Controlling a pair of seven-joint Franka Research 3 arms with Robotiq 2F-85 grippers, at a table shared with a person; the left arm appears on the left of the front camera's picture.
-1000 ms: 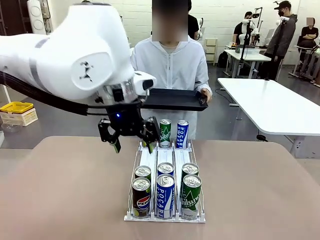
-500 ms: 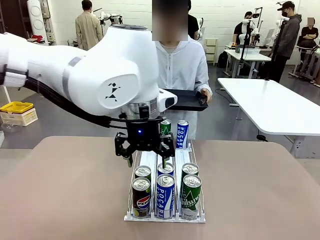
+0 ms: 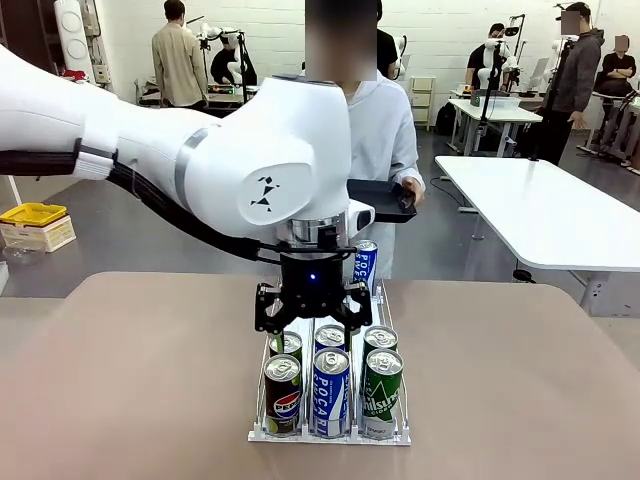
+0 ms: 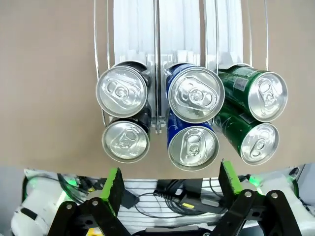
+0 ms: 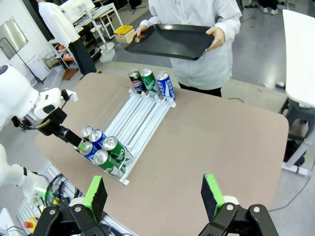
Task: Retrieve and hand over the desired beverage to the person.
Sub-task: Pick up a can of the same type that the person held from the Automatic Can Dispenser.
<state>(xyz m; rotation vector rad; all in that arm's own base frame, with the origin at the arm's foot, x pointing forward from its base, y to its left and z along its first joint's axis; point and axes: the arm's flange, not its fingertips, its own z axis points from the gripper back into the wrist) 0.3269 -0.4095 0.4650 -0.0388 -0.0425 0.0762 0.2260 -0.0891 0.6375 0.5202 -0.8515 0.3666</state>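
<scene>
my left fingers (image 4: 114, 191) hang spread over the front cans (image 4: 196, 93) in the rack (image 4: 133, 29) (right fingers (image 5: 97, 195) spread too, high above the worktop (image 5: 211, 142)).

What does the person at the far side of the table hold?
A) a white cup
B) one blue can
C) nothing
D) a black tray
D: the person grips a black tray with a hand on each side.
</scene>
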